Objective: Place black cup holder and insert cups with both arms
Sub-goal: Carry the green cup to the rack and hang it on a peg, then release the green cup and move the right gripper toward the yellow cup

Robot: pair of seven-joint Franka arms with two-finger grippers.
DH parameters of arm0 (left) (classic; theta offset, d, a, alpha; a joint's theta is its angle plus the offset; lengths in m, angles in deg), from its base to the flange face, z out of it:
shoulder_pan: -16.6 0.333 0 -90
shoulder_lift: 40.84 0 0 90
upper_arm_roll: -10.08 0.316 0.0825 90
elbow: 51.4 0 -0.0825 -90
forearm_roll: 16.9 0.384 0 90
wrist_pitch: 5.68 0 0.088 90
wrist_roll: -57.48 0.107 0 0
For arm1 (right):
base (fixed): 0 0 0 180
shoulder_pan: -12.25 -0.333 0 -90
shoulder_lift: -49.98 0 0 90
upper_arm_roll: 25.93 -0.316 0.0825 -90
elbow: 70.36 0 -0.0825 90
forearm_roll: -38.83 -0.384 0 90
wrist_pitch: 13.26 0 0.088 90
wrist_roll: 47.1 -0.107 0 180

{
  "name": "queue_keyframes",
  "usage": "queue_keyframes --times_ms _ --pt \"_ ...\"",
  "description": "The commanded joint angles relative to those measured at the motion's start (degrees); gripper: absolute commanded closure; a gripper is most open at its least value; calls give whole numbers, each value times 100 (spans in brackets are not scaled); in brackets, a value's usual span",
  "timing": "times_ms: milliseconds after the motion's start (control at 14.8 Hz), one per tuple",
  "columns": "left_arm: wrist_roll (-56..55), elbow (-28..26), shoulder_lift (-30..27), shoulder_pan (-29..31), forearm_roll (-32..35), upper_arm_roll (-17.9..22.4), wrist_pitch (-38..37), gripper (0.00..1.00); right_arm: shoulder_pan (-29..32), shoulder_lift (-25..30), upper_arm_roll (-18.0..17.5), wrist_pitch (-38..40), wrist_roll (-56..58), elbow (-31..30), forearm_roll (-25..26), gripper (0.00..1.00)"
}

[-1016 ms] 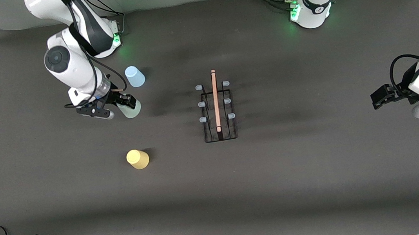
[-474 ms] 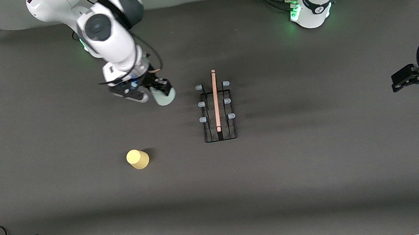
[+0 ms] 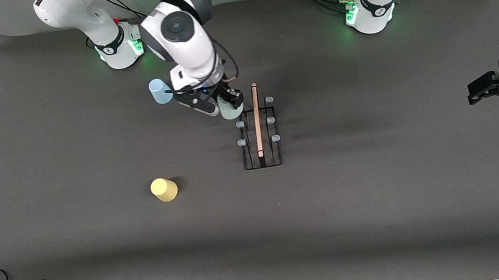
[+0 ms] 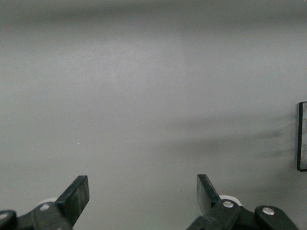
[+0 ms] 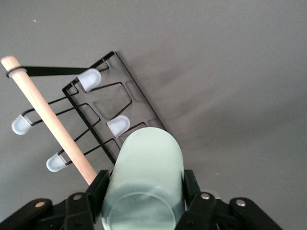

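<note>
1. The right gripper is clamped on the grey-green cup, held over the black cup holder at its end farthest from the front camera.
2. To do this well, I judge the cup's open mouth should line up squarely over one pale-tipped prong before lowering (clear of the wooden rod).
3. The left gripper waits, fingers apart, over the table's left-arm end.
4. Count: three cups, with the blue cup and yellow cup standing on the table; one holder; five prongs in view.
</note>
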Motion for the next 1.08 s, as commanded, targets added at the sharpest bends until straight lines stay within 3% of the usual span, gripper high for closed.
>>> queue_keyframes --times_ms 0,474,542,610,745,881,1016 --pt "80 118 60 -43 -68 -1 -10 0 -162 -199 61 109 -178 242 34 98" --pt "89 74 77 -105 -68 -19 527 0 -400 -682 78 -225 -284 233 183 95" --pt "89 74 77 -148 -59 -19 527 0 -391 -708 78 -225 -293 233 236 87" --pt "89 56 77 -157 -59 -19 518 0 -391 -743 78 -225 -301 233 245 67" --pt "89 30 86 -140 -50 -10 562 0 -374 -744 87 -225 -293 233 245 56" --pt "89 21 104 -157 -59 -19 667 0 -373 -709 87 -225 -301 233 245 1" --pt "89 12 112 -157 -68 -19 694 0 -356 -639 87 -217 -301 233 245 0"
